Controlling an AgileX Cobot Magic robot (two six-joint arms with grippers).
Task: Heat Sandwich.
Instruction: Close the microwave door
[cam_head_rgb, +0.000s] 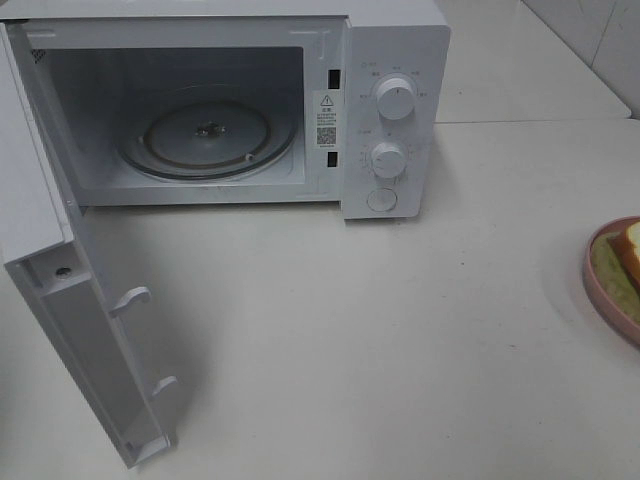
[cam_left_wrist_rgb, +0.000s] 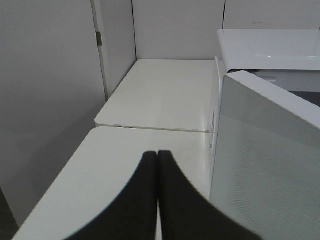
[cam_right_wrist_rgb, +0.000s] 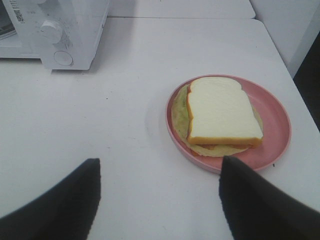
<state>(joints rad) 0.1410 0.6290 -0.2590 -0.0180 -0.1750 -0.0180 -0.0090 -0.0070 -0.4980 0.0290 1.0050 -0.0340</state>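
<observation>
Microwave (cam_head_rgb: 300, 110) door (cam_head_rgb: 75, 330) wide open at frame left for loading; left gripper (cam_left_wrist_rgb: 158, 165) clenched empty, right gripper (cam_right_wrist_rgb: 160, 200) spread, lined up on sandwich (cam_right_wrist_rgb: 222, 112) on pink plate (cam_right_wrist_rgb: 277, 122).

Looks like a kitchen corner — white microwave (cam_head_rgb: 230, 110) at upper left on a white counter (cam_head_rgb: 380, 340), tiled wall (cam_head_rgb: 590, 40) at upper right.

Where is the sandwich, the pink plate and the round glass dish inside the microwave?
sandwich (cam_right_wrist_rgb: 222, 110), right wrist view, middle of the top bread slice.
pink plate (cam_right_wrist_rgb: 275, 125), right wrist view, bare rim beside the bread.
glass dish (cam_head_rgb: 210, 135), exterior high view, centre of the turntable inside the open microwave.
</observation>
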